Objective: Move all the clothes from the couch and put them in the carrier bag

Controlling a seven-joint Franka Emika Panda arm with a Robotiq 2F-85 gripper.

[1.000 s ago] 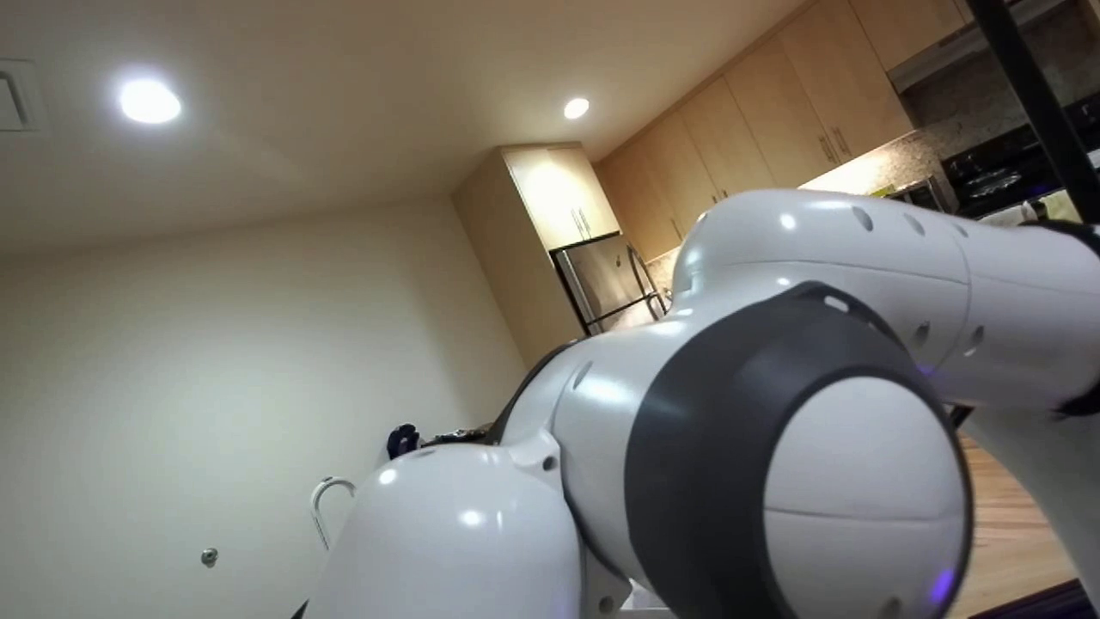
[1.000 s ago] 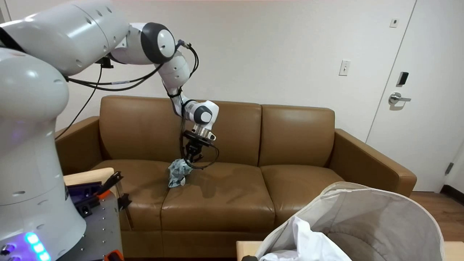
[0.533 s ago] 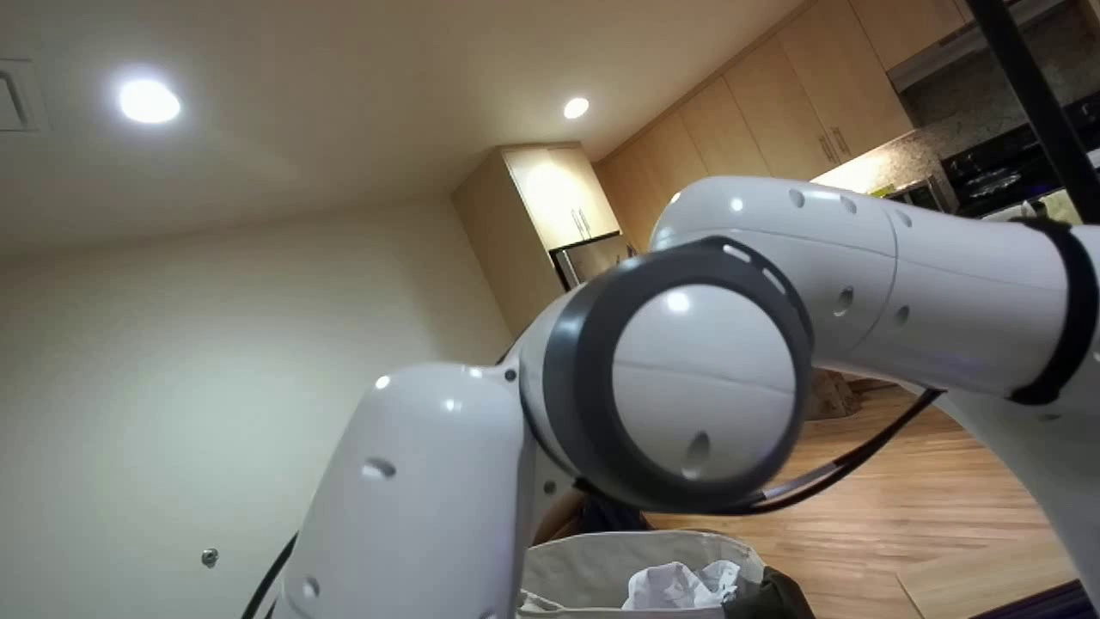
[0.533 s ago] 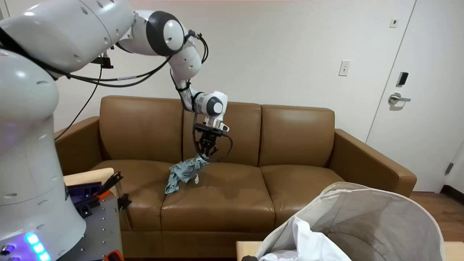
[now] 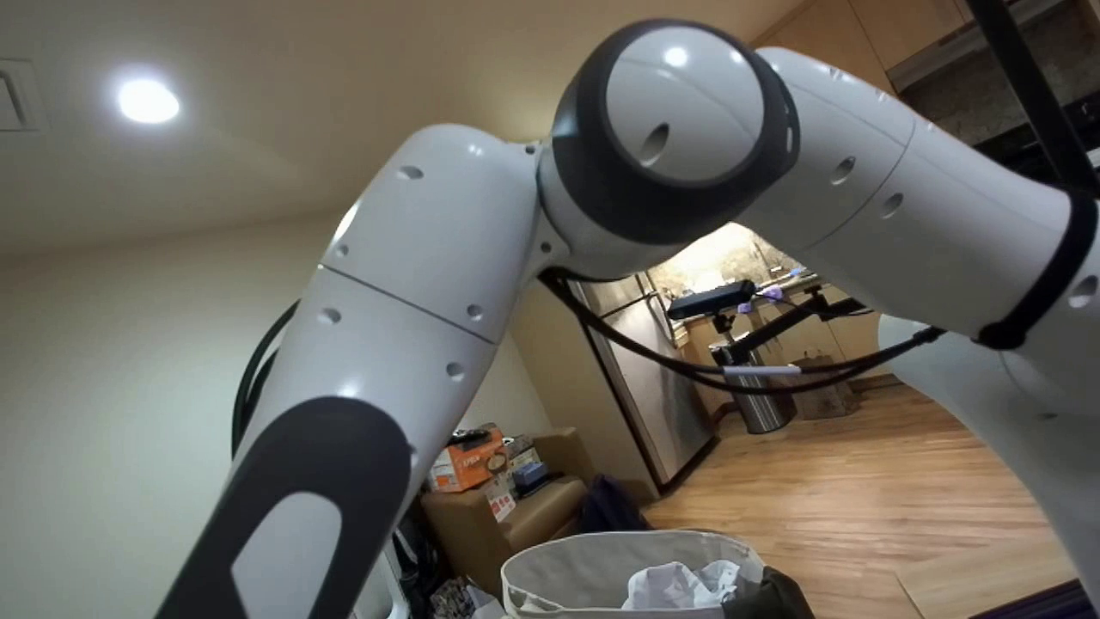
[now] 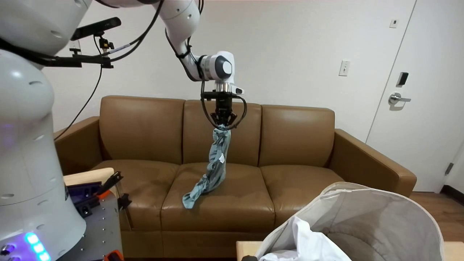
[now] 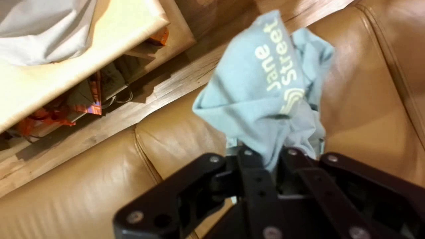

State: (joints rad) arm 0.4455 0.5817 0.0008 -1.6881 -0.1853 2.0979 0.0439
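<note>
A blue-grey cloth (image 6: pixel 216 163) with pale "Jane Street" lettering hangs long and twisted from my gripper (image 6: pixel 223 125) above the brown couch (image 6: pixel 301 134). Its lower end touches the seat. In the wrist view, my gripper (image 7: pixel 270 157) is shut on the cloth (image 7: pixel 252 86), pinching it between the fingertips. The beige carrier bag (image 6: pixel 388 214) stands wide open in front of the couch with a white cloth (image 6: pixel 315 244) inside. The bag (image 5: pixel 576 567) and white cloth (image 5: pixel 679 586) also show in an exterior view. The bag's side (image 7: pixel 43 36) is at the wrist view's upper left.
The bag stands on a light wooden table (image 7: pixel 116 30), with orange items (image 7: pixel 56 113) below it. A dark cloth (image 5: pixel 769 597) lies at the bag's rim. A black camera (image 6: pixel 96 28) on a stand is near the arm. Boxes (image 5: pixel 473 460) sit farther back.
My gripper has risen and moved right in an exterior view. The cloth, bunched on the seat before, is now lifted and stretched downward. The arm no longer hides the bag.
</note>
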